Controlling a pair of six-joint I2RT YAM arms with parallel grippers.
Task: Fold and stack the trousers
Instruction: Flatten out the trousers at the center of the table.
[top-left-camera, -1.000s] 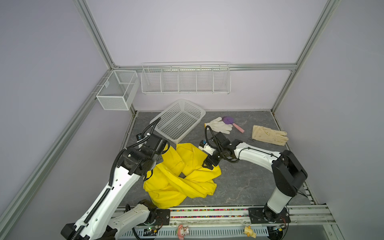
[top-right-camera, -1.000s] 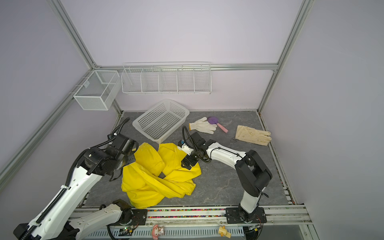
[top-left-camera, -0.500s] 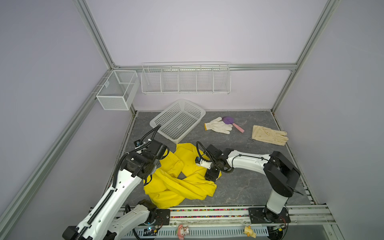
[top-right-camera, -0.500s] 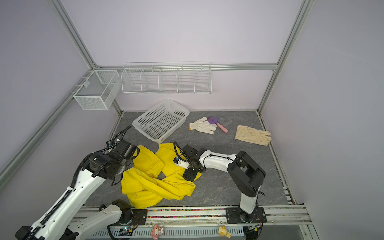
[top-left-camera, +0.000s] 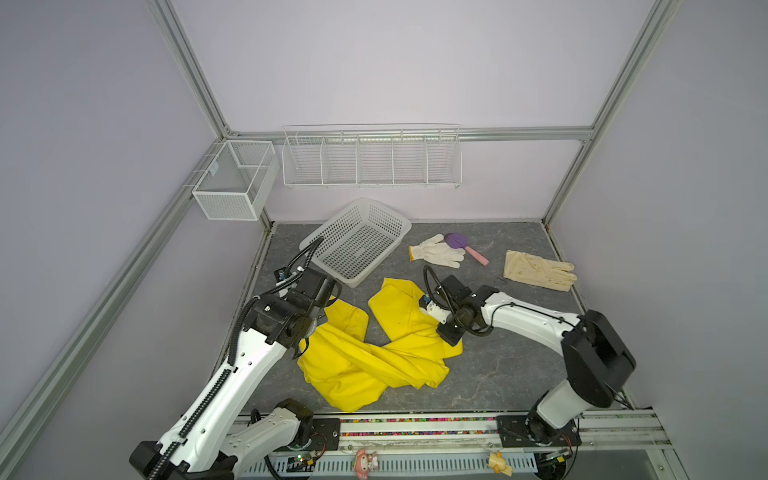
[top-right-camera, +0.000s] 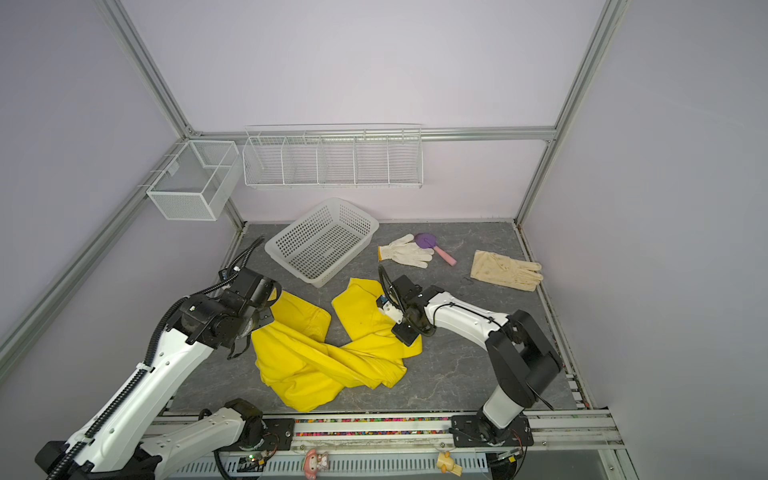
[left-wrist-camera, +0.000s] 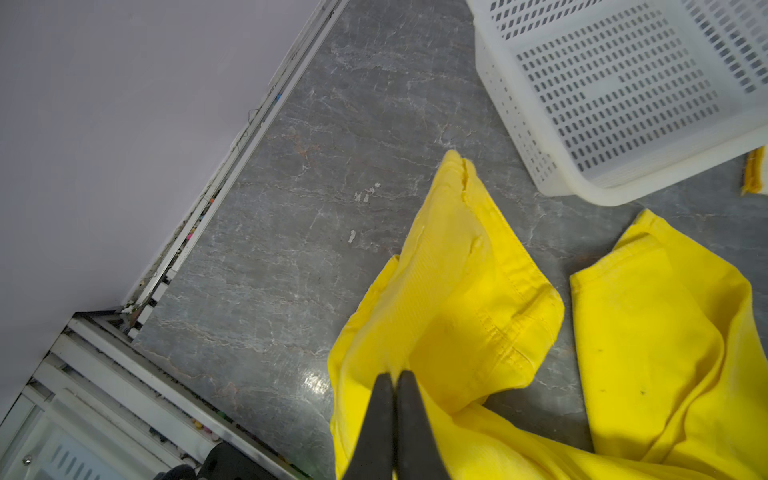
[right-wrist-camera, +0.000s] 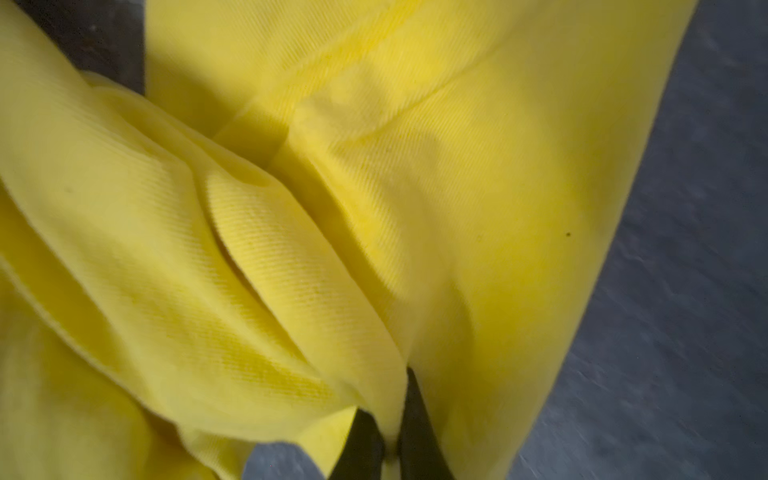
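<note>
Our left gripper (left-wrist-camera: 392, 376) is pinched tight on a fold of the trousers (top-left-camera: 365, 357) near one leg's hem, just in front of the basket (top-left-camera: 357, 249) at its left corner. We judge this anchors that leg for spreading. The trousers lie crumpled in front of the basket, legs crossed, both hems pointing toward it. Our right gripper (right-wrist-camera: 388, 399) is closed narrow on the other leg's edge, in front of the basket's right side. With both legs held, we reckon pulling apart should uncross them before any fold.
</note>
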